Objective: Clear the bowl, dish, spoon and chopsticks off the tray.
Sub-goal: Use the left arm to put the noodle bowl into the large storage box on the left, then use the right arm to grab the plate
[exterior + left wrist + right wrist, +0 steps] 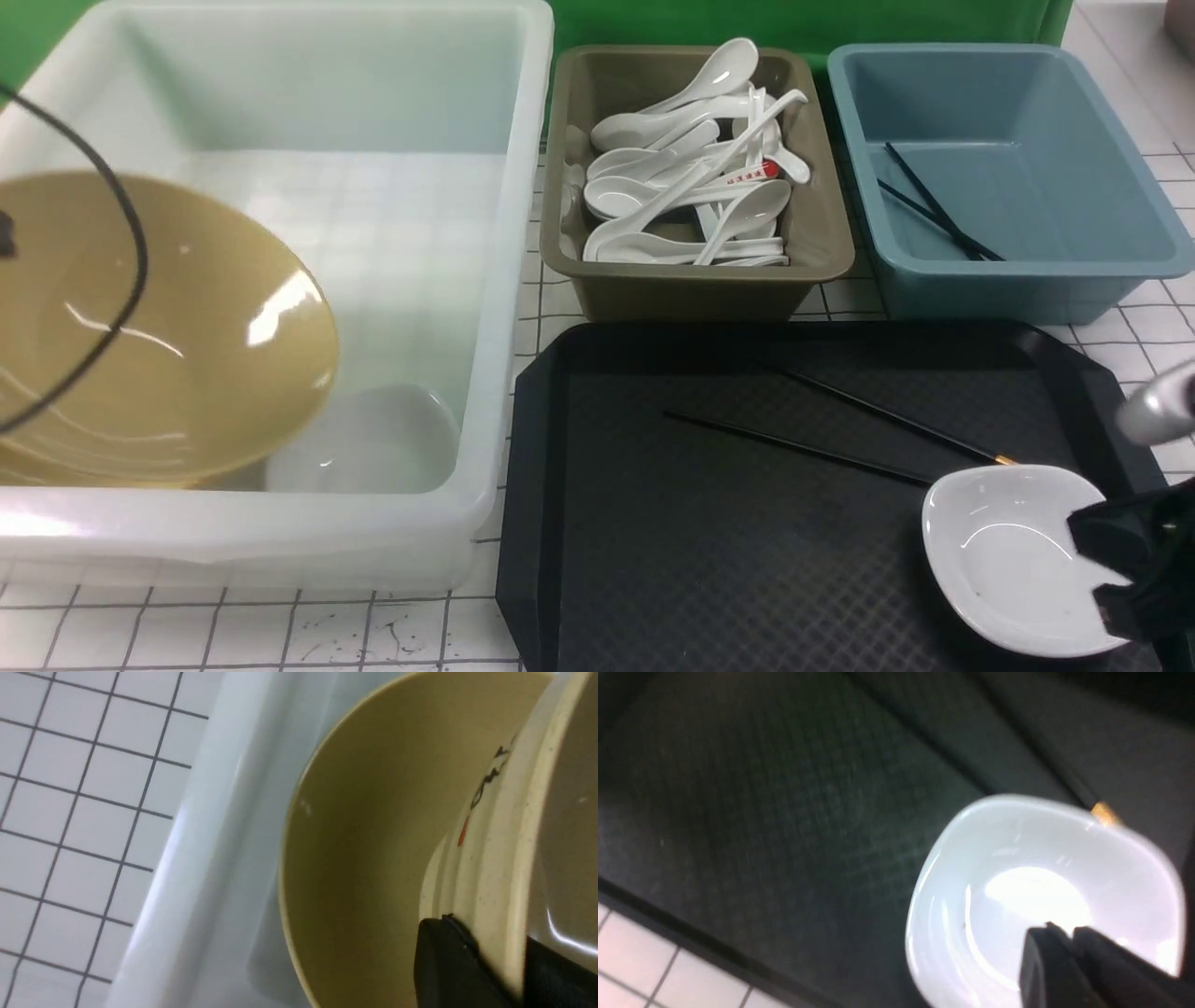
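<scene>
My left gripper [488, 928] is shut on the rim of the tilted mustard-yellow bowl [168, 336] [495, 835], which hangs inside the big white tub. A second yellow bowl [373, 835] lies under it. On the black tray [709, 560] [784, 812] sit the small white dish [1004, 560] [1041, 891] and two black chopsticks [794, 446], one with a gold band [1104, 812]. My right gripper [1097, 574] [1066, 931] hovers over the dish's right side, its jaws narrowly open with nothing between them. No spoon lies on the tray.
The translucent white tub [504, 280] at the left also holds a white dish [373, 439]. Behind the tray stand an olive-brown tub [691, 280] with several white spoons [672, 187] and a blue tub [1027, 280] with black sticks [934, 215].
</scene>
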Tool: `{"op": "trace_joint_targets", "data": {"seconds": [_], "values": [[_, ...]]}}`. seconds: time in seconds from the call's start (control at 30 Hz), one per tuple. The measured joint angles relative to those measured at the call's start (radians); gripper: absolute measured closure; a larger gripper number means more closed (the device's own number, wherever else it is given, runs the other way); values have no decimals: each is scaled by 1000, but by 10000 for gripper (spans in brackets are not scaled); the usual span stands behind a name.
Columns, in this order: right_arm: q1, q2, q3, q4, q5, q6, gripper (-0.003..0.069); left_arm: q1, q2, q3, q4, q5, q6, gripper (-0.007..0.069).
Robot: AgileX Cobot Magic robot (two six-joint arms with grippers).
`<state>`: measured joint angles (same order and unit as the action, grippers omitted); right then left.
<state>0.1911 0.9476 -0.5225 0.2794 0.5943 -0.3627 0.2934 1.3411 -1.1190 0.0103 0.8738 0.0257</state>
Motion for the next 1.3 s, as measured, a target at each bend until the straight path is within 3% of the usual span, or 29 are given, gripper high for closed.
{"op": "trace_joint_targets", "data": {"seconds": [0.07,0.1,0.17,0.23,0.27,0.37,0.5,0.67,0.8,0.9,0.97,1.07,1.2,1.3], "values": [[0,131,-63,-37,46,89,361,0,39,75,57,-86,-3,572],[0,131,-63,-37,46,89,361,0,39,75,57,-86,-3,572],[0,213,-91,-104,55,163,243,1,47,89,84,-121,-26,457],[0,227,-94,-119,56,180,214,1,45,89,86,-136,-46,408],[0,259,-103,-160,61,201,169,1,33,86,86,-152,-69,339],[0,321,-152,-235,73,213,124,1,-38,59,72,-154,-103,197],[-13,376,-231,-296,78,236,118,1,-151,44,51,-155,-107,156],[-77,473,-292,-319,94,241,118,-21,-296,39,-10,-136,-94,166],[-97,570,-296,-291,106,227,129,-112,-375,43,-10,-88,-69,200],[-97,625,-298,-210,114,164,180,-184,-439,69,-10,-87,-61,232],[-97,645,-299,-179,121,139,242,-201,-478,83,6,-92,-61,245],[-97,644,-301,-160,147,118,446,-208,-554,106,51,-109,-80,274],[-98,591,-309,-139,188,99,477,-209,-637,131,164,-157,-159,330],[-98,490,-351,-78,266,65,564,-209,-703,143,285,-182,-262,393]]}}
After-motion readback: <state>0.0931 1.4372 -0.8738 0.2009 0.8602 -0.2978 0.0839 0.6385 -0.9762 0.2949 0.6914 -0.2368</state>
